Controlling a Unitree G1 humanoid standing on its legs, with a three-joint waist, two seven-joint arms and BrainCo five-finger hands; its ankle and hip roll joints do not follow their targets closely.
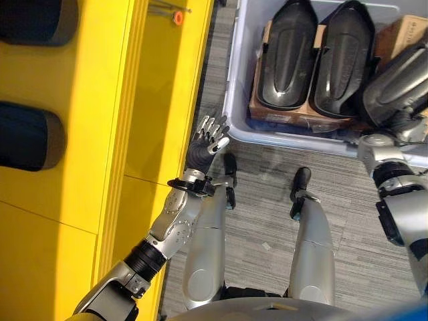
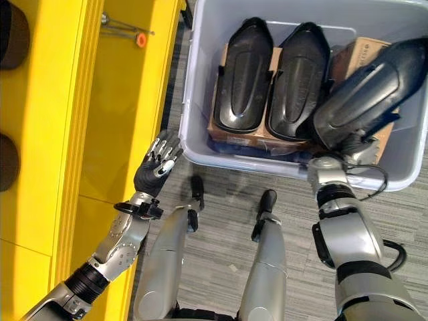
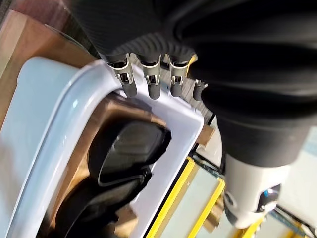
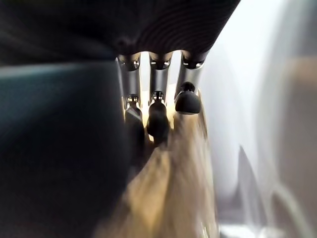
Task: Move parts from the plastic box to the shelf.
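A pale plastic box [image 2: 200, 159] stands on the floor ahead of me. Two black moulded parts [image 2: 244, 73] [image 2: 299, 80] lie side by side in it on cardboard [image 2: 350, 55]. A third black part [image 2: 364, 93] is tilted above the box's right side. My right hand [image 4: 158, 99] is beneath it, fingers curled against its dark surface. My left hand [image 1: 207, 142] is raised between the yellow shelf [image 1: 154, 100] and the box's near left corner. Its fingers [image 3: 151, 82] are straight and it holds nothing.
The yellow shelf runs along my left side, with two dark rounded items [image 1: 27, 137] [image 1: 33, 20] on it. A small orange cap on metal rods [image 1: 178, 18] lies further along it. Grey carpet [image 1: 267, 200] lies between shelf and box.
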